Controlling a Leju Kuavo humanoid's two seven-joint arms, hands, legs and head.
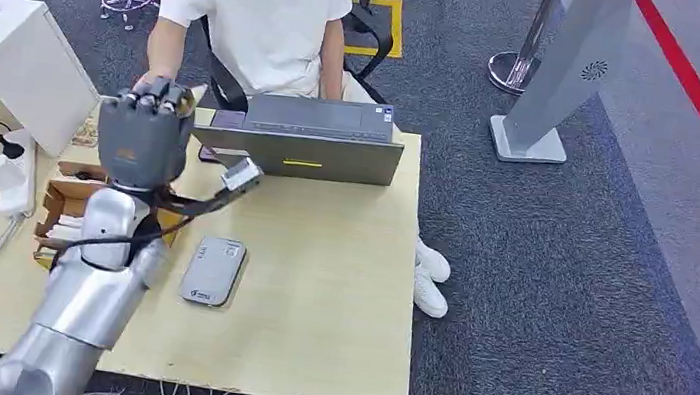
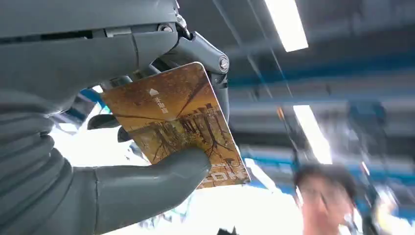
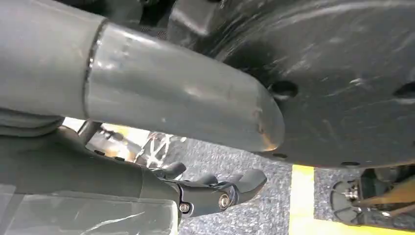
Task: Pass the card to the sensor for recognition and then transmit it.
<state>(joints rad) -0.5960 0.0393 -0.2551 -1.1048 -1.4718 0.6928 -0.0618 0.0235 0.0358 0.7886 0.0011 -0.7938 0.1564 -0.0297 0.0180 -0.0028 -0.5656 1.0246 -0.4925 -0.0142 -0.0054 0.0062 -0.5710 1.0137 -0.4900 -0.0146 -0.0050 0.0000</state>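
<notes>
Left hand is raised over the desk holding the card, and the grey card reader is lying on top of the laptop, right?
Not quite. The left hand is raised over the desk and holds the card, but the grey card reader lies flat on the desk surface, nearer the robot than the laptop, not on top of it. The head view shows this.

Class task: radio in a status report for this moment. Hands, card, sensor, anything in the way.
Left hand raised, gripping card between thumb and fingers. Right hand hanging, holding nothing. Grey sensor flat on table, uncovered. Person seated behind laptop.
</notes>
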